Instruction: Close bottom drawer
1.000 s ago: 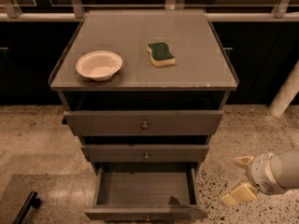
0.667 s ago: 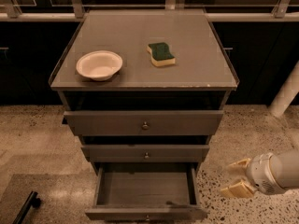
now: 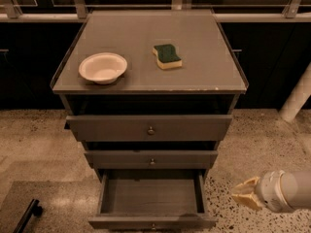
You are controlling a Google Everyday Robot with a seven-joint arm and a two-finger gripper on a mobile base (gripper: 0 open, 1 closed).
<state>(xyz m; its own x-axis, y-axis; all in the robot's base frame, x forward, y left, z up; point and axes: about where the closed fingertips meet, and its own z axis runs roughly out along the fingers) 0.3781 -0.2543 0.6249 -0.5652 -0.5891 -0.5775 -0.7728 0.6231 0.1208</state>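
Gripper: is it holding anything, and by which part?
Nothing. The gripper is right of the open bottom drawer, clear of it.

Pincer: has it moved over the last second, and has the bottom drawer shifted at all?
The pincer has sunk a little and hangs low to the right of the bottom drawer, touching nothing. The drawer is as far open as before. The bowl and sponge have not moved.

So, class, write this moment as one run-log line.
bottom drawer: wide open | pincer: low, right of it, not touching | closing: not yet done
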